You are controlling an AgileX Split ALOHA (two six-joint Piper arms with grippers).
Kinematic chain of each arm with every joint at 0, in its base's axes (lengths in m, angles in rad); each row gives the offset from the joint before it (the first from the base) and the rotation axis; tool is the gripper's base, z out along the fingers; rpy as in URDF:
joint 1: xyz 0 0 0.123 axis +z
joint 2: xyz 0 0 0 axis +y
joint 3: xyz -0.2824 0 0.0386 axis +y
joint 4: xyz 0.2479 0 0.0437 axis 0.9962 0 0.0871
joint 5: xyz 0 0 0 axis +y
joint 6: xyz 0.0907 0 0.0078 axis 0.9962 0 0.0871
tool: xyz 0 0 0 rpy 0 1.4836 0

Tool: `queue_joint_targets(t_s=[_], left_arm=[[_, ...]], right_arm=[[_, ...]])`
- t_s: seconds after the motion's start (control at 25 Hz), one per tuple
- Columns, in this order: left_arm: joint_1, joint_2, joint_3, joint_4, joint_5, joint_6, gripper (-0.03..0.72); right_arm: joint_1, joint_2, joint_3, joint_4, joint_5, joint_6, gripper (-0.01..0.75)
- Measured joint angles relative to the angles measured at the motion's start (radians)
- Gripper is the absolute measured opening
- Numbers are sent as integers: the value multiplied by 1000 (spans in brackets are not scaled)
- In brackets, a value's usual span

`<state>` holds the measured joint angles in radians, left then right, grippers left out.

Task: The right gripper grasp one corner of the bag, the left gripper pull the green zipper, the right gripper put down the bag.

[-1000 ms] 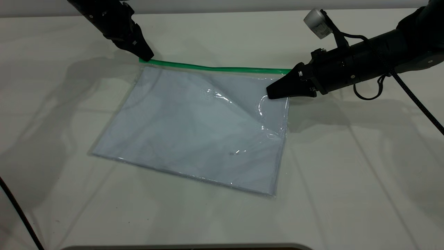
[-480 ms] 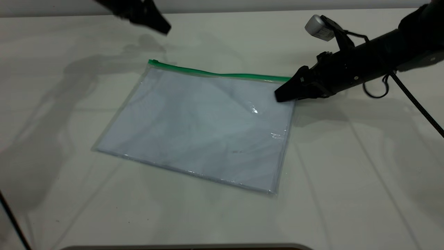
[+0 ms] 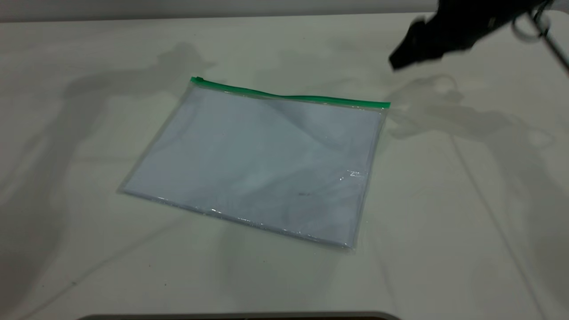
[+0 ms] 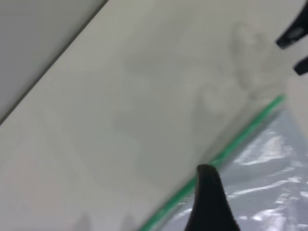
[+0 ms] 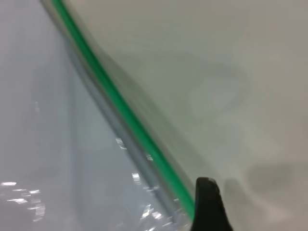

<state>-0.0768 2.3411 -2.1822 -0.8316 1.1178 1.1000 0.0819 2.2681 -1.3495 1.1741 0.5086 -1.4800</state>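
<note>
The bag (image 3: pixel 258 160) lies flat on the white table (image 3: pixel 444 222), a clear pouch with white sheets inside. The green zipper (image 3: pixel 289 95) runs along its far edge, with the slider tab (image 3: pixel 196 80) at the left end. The corner of the bag (image 3: pixel 383 106) at the right end rests on the table, untouched. My right gripper (image 3: pixel 402 46) hovers open above and beyond that corner, holding nothing. The left wrist view shows it (image 4: pixel 296 50) past the zipper's (image 4: pixel 231 147) end. My left gripper is outside the exterior view; a black part of it (image 4: pixel 207 202) hangs over the zipper.
A dark rounded edge (image 3: pixel 240 316) runs along the table's near side. The table's far edge (image 3: pixel 222 17) meets a grey wall. Arm shadows (image 3: pixel 444 106) fall on the bare table to the right and left of the bag.
The right gripper let go of the bag's corner and rose up and to the right. The corner dropped flat. The left gripper lifted off the zipper's left end and left the exterior view.
</note>
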Motion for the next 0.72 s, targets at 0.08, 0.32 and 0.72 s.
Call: queue_joint_targets(t_s=[0.08, 0.32, 0.72], left_arm=[[0, -67, 0, 36, 50, -42, 568], [0, -279, 0, 181, 50, -233, 566], [0, -552, 6, 430, 50, -541, 558]], right_arm=[[0, -88, 9, -135, 51, 155, 523], [0, -384, 10, -467, 292, 605, 478], [89, -776, 26, -817, 655, 1058, 469]])
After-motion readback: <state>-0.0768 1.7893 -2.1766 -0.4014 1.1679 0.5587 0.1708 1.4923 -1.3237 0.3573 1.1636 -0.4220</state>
